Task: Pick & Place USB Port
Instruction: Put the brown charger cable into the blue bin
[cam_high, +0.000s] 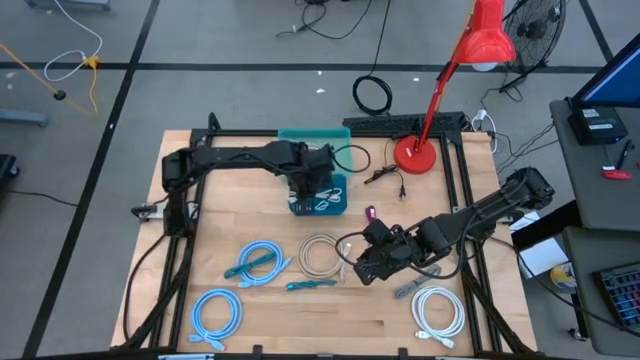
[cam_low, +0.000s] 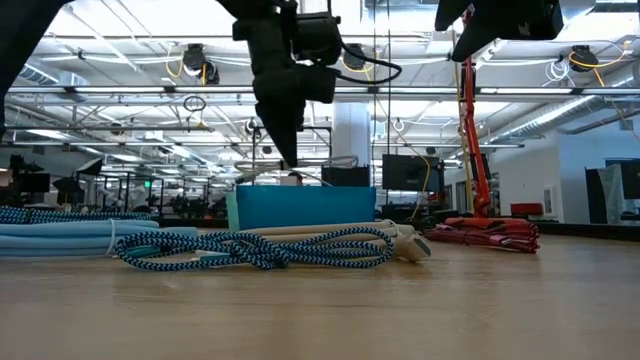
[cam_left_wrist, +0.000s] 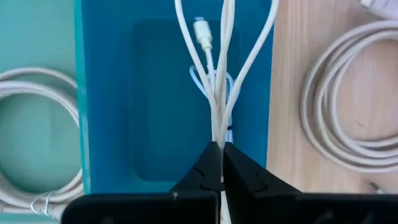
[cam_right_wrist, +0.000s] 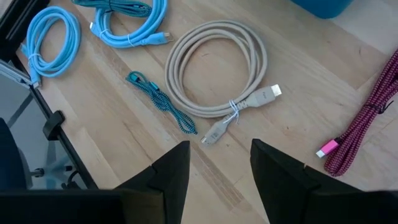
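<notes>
**White cable hangs over the blue bin in the left gripper's pinch**

Over the middle of the table, toward twelve o'clock, the left gripper (cam_left_wrist: 220, 163) sits above the blue bin (cam_high: 322, 195) with its fingers pressed fully together on a white USB cable (cam_left_wrist: 219, 93). From the wrist camera the strands run straight out of the closed fingertips and fan across the bin's dark blue floor, one connector end showing pale among them. Beside the blue bin, on its twelve o'clock side, lies a teal tray (cam_high: 312, 138) with a coiled white cable (cam_left_wrist: 37, 143) resting in it.

The right gripper (cam_right_wrist: 219, 165) is at about four o'clock from the bin, raised off the wood, its fingers parted with nothing between them. Right below its camera lies the beige coiled cable (cam_right_wrist: 214, 68), bound with a tie, its two plugs lying side by side on the wood. Just beside that coil is a small teal braided cable (cam_right_wrist: 160, 101). A maroon braided cable (cam_right_wrist: 367, 121) lies on the bin side of the gripper, a pink plug at its tip.

Along the six o'clock edge: a light blue coil (cam_high: 216, 312) at seven, another light blue bundle (cam_high: 258, 262) above it, and a white coil (cam_high: 438, 312) at five. The red desk lamp (cam_high: 416, 152) stands at one o'clock. From table level the teal braided cable stretches in front of the bin, the left arm coming straight down over it.
</notes>
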